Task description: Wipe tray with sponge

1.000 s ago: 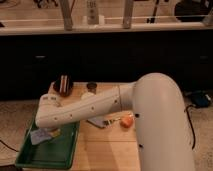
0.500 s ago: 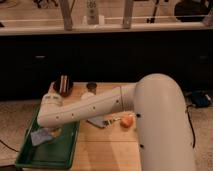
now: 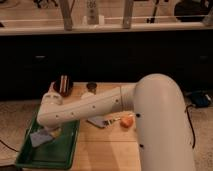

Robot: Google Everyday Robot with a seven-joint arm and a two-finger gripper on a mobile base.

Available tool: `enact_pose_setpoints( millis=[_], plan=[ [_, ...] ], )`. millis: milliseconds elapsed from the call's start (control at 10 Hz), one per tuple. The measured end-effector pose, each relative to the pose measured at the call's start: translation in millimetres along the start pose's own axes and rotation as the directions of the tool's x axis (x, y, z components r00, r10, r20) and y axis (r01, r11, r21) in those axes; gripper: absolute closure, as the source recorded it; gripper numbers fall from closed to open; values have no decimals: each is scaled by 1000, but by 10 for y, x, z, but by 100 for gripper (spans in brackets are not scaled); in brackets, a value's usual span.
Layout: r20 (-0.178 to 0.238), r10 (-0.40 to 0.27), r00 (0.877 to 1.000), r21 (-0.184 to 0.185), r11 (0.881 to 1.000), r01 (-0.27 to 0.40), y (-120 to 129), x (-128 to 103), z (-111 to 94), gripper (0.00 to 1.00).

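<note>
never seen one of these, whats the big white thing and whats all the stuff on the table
The big white shape is a robot's single arm, seen from a camera close to the robot's body, looking down along the arm at a wooden table. The arm reaches to the left, over a large green tray. Its gripper, the two-finger hand at its tip, is down inside the tray and mostly hidden by the arm. A small light-blue sponge is held right at the tip, above the tray floor. On the table there is also a flat blue-grey piece, a small orange object, and two dark round items at the far edge.
</note>
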Motion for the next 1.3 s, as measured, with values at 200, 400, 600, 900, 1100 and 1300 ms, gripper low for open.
enact_pose_setpoints(
  millis=[200,400,600,900,1100,1300],
  plan=[
    [10,-23,1000,-9,1000,24,2,-21,2,99],
    [14,-34,999,-15,999,35,9,-26,-7,99],
    [25,-54,998,-25,998,55,22,-49,-13,99],
    [38,-77,996,-36,996,78,40,-79,-19,99],
    [40,-84,996,-41,995,86,46,-85,-24,99],
    [49,-104,993,-51,993,107,59,-109,-26,99]
  ],
)
